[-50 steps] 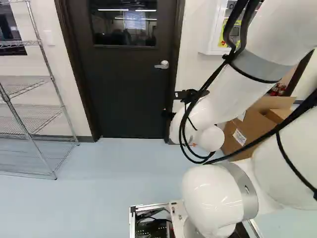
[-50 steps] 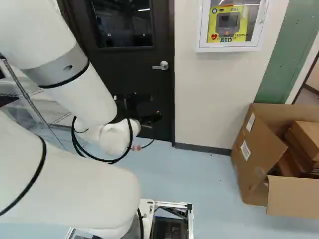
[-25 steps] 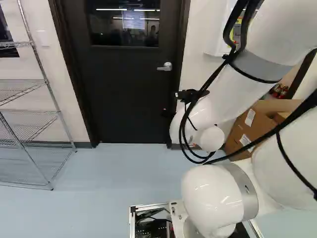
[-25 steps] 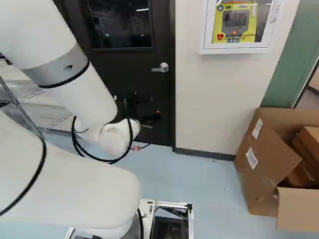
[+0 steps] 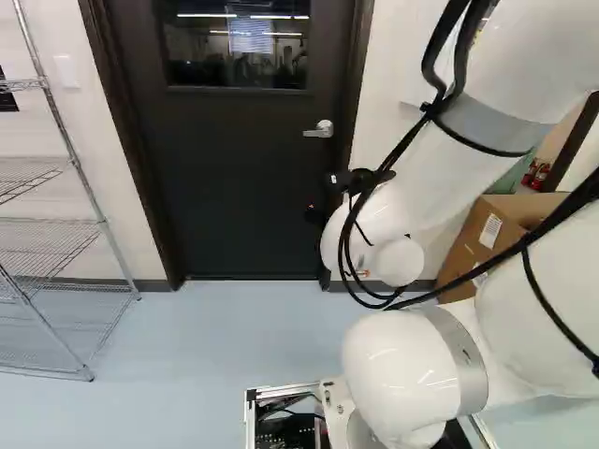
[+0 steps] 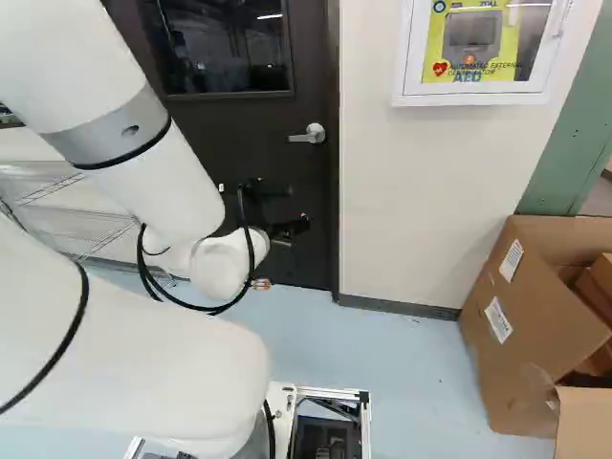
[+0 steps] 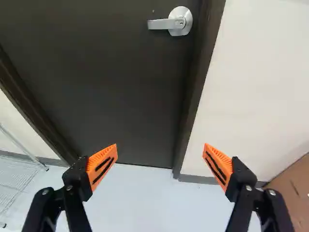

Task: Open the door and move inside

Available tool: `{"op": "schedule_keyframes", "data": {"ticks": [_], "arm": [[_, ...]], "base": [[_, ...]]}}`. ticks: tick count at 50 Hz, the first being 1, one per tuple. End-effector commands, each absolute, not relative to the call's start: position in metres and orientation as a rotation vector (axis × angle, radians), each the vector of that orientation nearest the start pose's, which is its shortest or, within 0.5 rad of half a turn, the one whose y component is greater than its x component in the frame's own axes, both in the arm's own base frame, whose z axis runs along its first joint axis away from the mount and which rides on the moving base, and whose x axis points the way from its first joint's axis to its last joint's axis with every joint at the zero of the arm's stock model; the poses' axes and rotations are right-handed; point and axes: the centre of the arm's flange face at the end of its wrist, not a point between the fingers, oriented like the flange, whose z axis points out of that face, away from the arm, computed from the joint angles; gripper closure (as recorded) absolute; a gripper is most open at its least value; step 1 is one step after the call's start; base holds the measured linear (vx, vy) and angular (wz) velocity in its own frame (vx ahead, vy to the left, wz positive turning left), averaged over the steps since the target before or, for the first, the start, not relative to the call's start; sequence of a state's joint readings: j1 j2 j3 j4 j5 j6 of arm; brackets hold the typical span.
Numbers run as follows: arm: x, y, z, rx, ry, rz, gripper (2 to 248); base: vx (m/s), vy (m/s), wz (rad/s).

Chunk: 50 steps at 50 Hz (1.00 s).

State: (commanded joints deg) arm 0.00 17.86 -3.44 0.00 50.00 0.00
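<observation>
In the right base view my gripper (image 6: 282,229) shows dark against the lower part of the door, partly hidden by the wrist. The wrist view has the gripper (image 7: 160,162) open, its orange pads wide apart with nothing between them. The black door (image 5: 243,187) stands shut in its frame, with a window in its upper half. Its silver lever handle (image 7: 166,23) is ahead of the gripper, beyond the fingertips and not touched; the handle (image 6: 308,135) also appears above the gripper in the right base view.
A wire shelf (image 5: 56,253) stands left of the door. Right of it, a white AED cabinet (image 6: 473,94) hangs on the wall, and an open cardboard box (image 6: 526,325) sits on the floor below. A green post (image 6: 574,153) rises behind the box.
The base has moved closer to the door; door, handle, box and cabinet look larger and have shifted in both base views. The arm holds the same pose over its lowest joint.
</observation>
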Motion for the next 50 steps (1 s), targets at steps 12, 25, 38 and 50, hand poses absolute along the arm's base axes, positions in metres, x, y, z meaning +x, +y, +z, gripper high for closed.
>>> {"op": "schedule_keyframes", "data": {"ticks": [12, 25, 38, 50], "arm": [[0.260, 0.000, 0.364, -2.553, 0.000, -1.831, 3], [0.260, 0.000, 0.364, -2.553, 0.000, -1.831, 3], [0.260, 0.000, 0.364, -2.553, 0.000, -1.831, 3], [0.276, 0.003, 0.367, -2.554, -0.012, -1.820, 3]], "base": [[0.161, 0.067, -0.022], [0.151, 0.068, -0.021], [0.147, 0.066, -0.019], [0.029, 0.016, 0.000]]}}
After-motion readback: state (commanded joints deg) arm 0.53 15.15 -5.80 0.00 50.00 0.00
